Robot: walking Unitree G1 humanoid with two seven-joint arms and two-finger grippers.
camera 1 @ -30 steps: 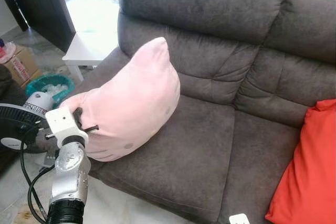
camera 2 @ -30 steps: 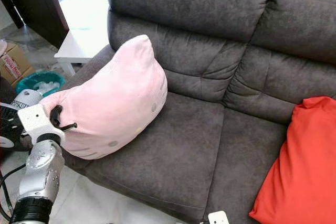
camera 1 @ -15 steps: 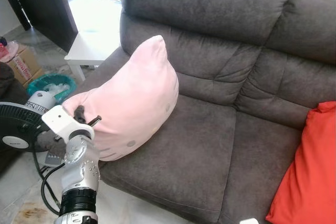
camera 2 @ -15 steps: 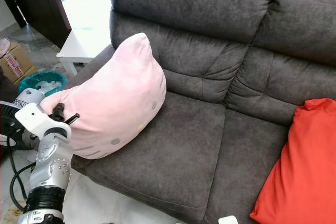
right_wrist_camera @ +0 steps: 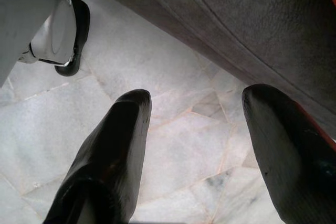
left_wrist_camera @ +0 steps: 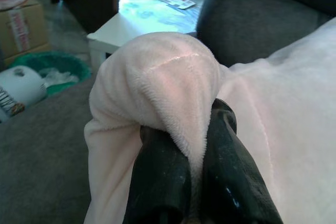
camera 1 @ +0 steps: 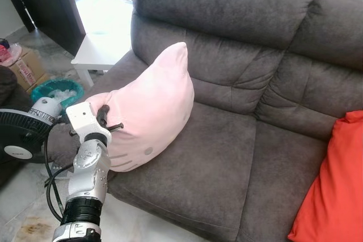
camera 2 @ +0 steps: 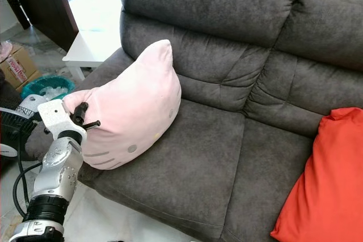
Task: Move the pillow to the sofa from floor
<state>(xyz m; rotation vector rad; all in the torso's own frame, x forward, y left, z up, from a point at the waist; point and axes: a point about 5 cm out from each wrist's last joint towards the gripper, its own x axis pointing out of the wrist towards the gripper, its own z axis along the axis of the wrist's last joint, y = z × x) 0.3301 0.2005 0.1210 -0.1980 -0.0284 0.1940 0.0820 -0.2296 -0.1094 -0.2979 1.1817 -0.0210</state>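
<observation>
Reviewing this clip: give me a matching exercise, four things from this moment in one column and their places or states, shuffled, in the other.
Things:
1. pale pink plush pillow
2. left gripper
3. right gripper
4. red cushion

States:
A. open above the pale tiled floor
B. at the right end of the dark grey fabric sofa
C. shut on a pillow corner
D. resting on the sofa's left seat

Pairs: 1-D, 2-C, 3-A, 4-B

Pale marble floor [right_wrist_camera: 173,145] with thin veins. A white low table [camera 1: 108,26] stands by a dark door [camera 1: 48,4], daylight falling bright on its top. Near it a teal basket [camera 1: 57,88], a cardboard box [camera 1: 25,67] and a black fan [camera 1: 17,140]. A red cushion [camera 1: 332,185] lies at the right edge
</observation>
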